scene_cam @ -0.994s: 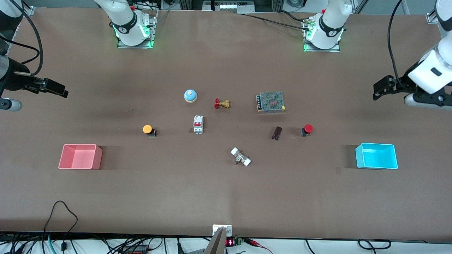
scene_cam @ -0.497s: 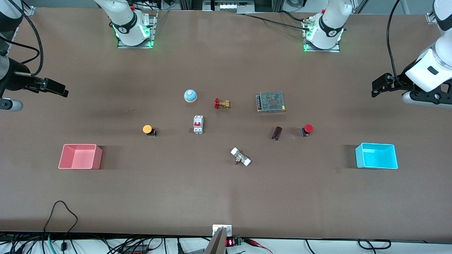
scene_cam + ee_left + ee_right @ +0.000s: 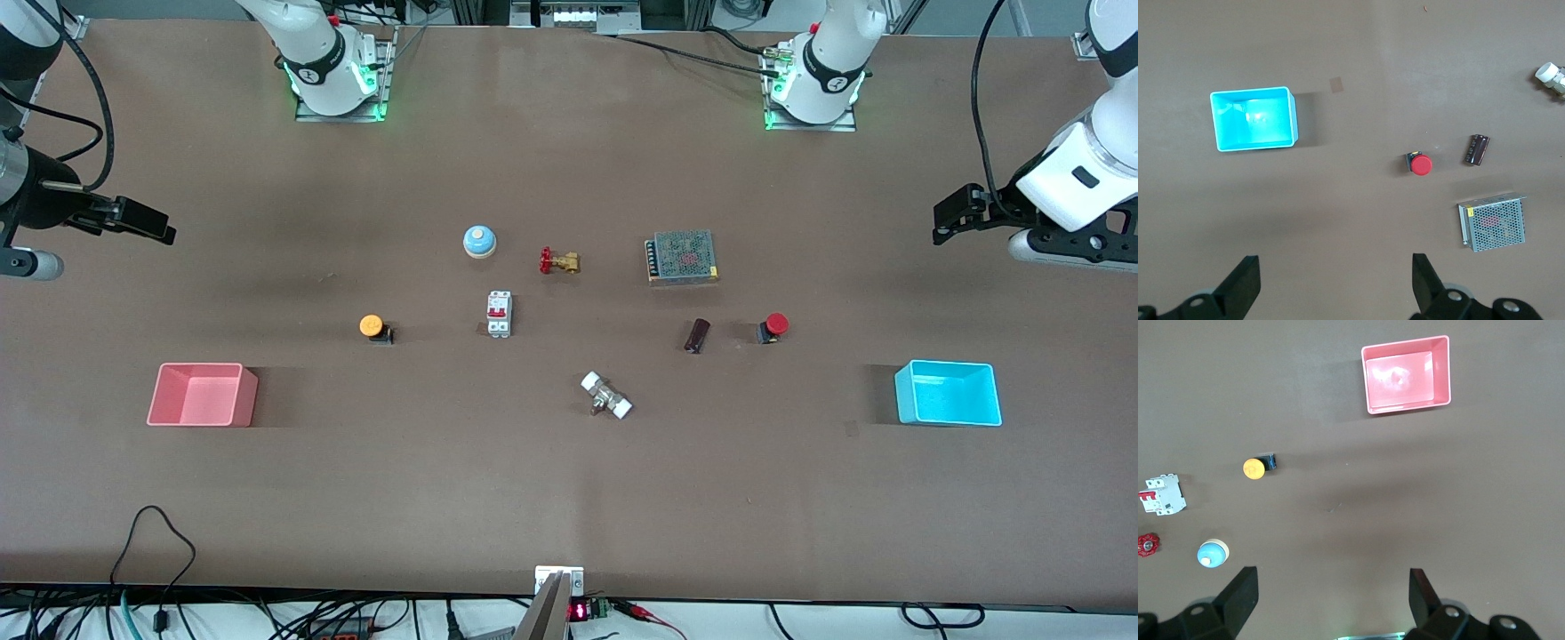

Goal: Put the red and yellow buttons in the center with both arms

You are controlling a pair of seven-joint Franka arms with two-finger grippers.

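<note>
The yellow button (image 3: 372,326) (image 3: 1255,467) stands on the brown tabletop toward the right arm's end, beside the pink bin. Toward the left arm's end, the red button (image 3: 775,325) (image 3: 1421,164) stands beside a dark cylinder. The table's center (image 3: 596,333) lies between the two buttons. My left gripper (image 3: 941,227) (image 3: 1335,267) hangs open and empty over bare table at the left arm's end, well apart from the red button. Over bare table at the right arm's end, my right gripper (image 3: 160,231) (image 3: 1331,580) is also open and empty, apart from the yellow button.
A pink bin (image 3: 203,395) and a cyan bin (image 3: 948,393) sit at the table's two ends. Around the middle are a blue bell (image 3: 479,241), a red-handled brass valve (image 3: 558,261), a white breaker (image 3: 499,314), a mesh power supply (image 3: 683,257), a dark cylinder (image 3: 697,335) and a white-capped fitting (image 3: 606,396).
The left arm has drifted slightly toward the table's middle and the robots' bases. The right gripper has barely shifted. No object has moved.
</note>
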